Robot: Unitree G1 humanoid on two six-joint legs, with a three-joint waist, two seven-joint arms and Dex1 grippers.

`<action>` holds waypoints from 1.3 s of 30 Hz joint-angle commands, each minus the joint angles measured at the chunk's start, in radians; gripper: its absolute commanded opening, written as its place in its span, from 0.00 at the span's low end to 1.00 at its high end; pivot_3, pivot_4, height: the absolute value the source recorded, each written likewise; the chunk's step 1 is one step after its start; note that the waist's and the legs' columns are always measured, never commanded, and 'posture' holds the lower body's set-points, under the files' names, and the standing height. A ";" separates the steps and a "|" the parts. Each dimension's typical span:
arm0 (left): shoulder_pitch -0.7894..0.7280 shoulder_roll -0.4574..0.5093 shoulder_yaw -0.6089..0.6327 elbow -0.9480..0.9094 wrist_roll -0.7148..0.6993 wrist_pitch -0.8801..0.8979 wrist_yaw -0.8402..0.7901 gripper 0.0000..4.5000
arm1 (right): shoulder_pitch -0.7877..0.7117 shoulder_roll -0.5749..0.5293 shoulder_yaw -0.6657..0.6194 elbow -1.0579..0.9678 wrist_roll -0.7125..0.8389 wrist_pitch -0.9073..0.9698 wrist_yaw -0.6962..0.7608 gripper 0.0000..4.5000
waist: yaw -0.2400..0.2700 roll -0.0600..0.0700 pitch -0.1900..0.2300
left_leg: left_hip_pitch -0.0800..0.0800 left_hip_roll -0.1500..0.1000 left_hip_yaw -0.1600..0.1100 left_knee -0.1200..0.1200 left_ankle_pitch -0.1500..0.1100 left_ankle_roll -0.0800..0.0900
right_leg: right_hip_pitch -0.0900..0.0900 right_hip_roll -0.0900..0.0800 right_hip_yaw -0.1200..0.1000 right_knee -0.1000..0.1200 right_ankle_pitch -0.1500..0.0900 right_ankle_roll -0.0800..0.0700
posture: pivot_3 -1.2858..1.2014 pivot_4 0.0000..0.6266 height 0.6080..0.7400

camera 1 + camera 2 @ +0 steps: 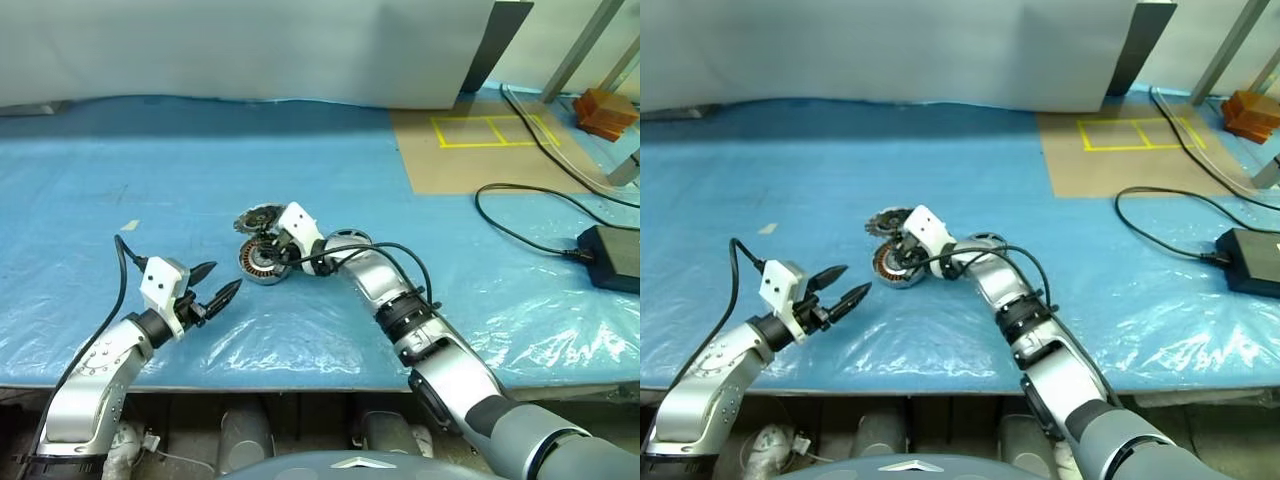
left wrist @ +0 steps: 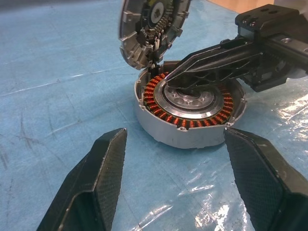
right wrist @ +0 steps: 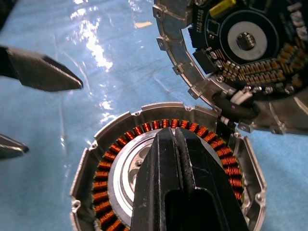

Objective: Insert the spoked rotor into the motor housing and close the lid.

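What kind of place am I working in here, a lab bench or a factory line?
Likely a lab or workshop test bench, not a line: a table under blue plastic sheeting, yellow tape squares on a brown board, and loose black cables running to a power brick.

Both head eyes look forward and down from above the table (image 1: 300,350), far off. Each wrist camera sits close, facing the housing (image 2: 190,115): left from about 7 o'clock, right from 3 o'clock. All views share it.
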 commanded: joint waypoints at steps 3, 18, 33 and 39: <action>-0.020 -0.005 -0.009 -0.014 0.002 -0.011 -0.003 0.75 | -0.017 0.021 -0.044 -0.100 0.067 0.039 0.035 0.01 | 0.000 0.000 0.000 | -0.004 0.000 0.000 0.000 0.000 0.000 | -0.004 0.000 0.000 0.001 0.001 0.001 | 0.52 0.24 1.00; -0.022 -0.019 -0.022 0.003 0.015 -0.018 0.004 0.75 | -0.023 -0.031 0.141 0.065 -0.211 -0.082 -0.046 0.01 | -0.001 0.000 0.000 | -0.002 0.000 0.000 0.000 0.000 0.000 | -0.003 0.000 0.000 0.002 0.000 0.000 | 0.52 0.24 1.00; -0.041 -0.019 -0.031 0.012 0.018 -0.013 -0.001 0.75 | -0.025 0.034 0.006 -0.108 -0.015 -0.010 0.044 0.01 | -0.001 0.000 0.000 | -0.004 0.000 0.000 -0.001 0.000 0.000 | -0.005 0.000 -0.001 0.001 0.002 0.002 | 0.52 0.24 1.00; -0.037 -0.022 -0.033 0.008 0.022 -0.013 0.004 0.75 | -0.005 -0.007 0.153 -0.005 -0.175 -0.094 0.022 0.01 | -0.001 0.000 0.000 | -0.004 0.000 0.000 -0.001 0.000 0.000 | -0.005 0.000 -0.001 0.001 0.000 0.000 | 0.52 0.24 1.00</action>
